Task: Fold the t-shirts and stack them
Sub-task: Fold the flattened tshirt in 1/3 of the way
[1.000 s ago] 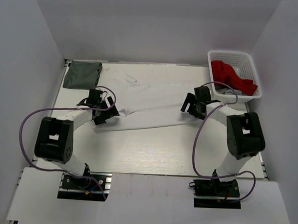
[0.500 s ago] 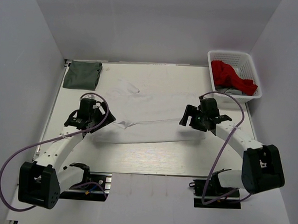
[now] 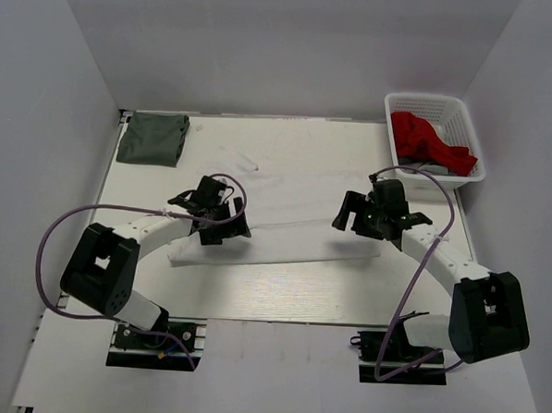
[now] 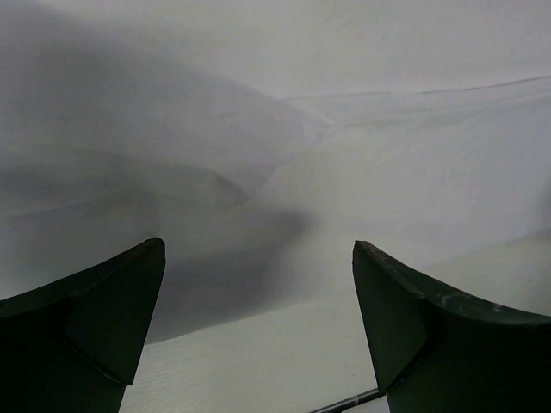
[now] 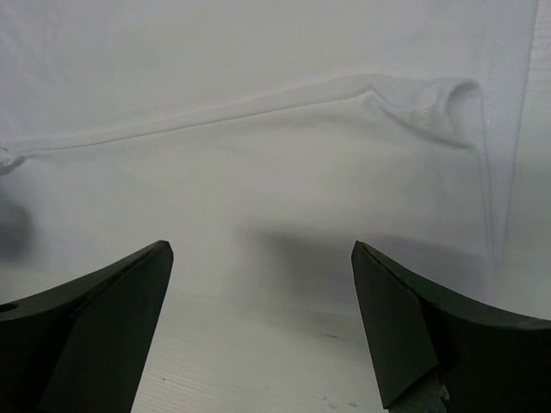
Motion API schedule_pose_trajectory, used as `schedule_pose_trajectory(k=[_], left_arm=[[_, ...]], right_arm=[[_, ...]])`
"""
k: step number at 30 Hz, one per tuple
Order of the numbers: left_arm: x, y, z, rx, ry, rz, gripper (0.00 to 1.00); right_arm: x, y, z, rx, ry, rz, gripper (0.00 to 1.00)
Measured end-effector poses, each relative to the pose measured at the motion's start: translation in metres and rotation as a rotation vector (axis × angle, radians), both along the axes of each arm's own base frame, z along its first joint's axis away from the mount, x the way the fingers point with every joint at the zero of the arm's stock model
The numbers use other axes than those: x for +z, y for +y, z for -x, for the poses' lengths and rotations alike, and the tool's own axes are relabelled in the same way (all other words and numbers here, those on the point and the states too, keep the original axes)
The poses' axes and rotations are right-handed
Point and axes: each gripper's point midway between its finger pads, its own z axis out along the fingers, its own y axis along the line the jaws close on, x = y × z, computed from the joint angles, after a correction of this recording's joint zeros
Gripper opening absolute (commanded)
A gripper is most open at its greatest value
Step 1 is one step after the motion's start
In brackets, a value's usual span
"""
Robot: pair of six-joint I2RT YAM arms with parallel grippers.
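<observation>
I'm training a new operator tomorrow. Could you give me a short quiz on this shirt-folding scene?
1. True or false: the left gripper and the right gripper are both shut on the white t-shirt.
2. Where does the grey-green t-shirt lie? A: draped over an arm. B: folded, at the table's far left corner. C: under the white one.
3. What colour is the cloth in the basket?
Key: 1 false, both are open and hold nothing; 2 B; 3 red.
</observation>
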Motion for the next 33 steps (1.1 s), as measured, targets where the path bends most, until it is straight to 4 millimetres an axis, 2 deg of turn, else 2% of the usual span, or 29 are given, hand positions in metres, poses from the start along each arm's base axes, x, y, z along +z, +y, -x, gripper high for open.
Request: schedule_pose_trajectory(k=[2,8,14,18,23,28,33], left_arm=[[0.000,-0.007,-0.006,-0.013,-0.002,-0.004,1.00],[0.000,-0.016,-0.045,0.001,-0.043,-0.061,1.00],[-0.008,-0.016,-0.065,-0.003,-0.041,-0.117,1.00],[0.001,-0.020,-0.081,-0.018,-0.081,-0.123,1.00],[0.025,-0.035,-0.115,-0.057,-0.170,-0.113,1.00],[0.027,-0.048,-0.151,-0.098,-0.202,-0.129,1.00],[0.019,-0.043,-0.151,-0.122,-0.169,-0.158,1.00]], right_arm=[[-0.006,-0.001,0.000,-0.001,0.016,0.008,0.90],[-0.012,-0.007,0.001,-0.018,0.034,0.039,0.90],[-0.012,-0.011,0.000,-0.025,0.033,0.056,0.90],[-0.011,-0.012,0.000,-0.022,0.027,0.061,0.90],[-0.009,-0.015,0.002,-0.026,0.027,0.075,0.90],[-0.010,-0.017,0.004,-0.031,0.034,0.086,0.90],[-0.011,-0.019,0.005,-0.029,0.039,0.091,0.90]])
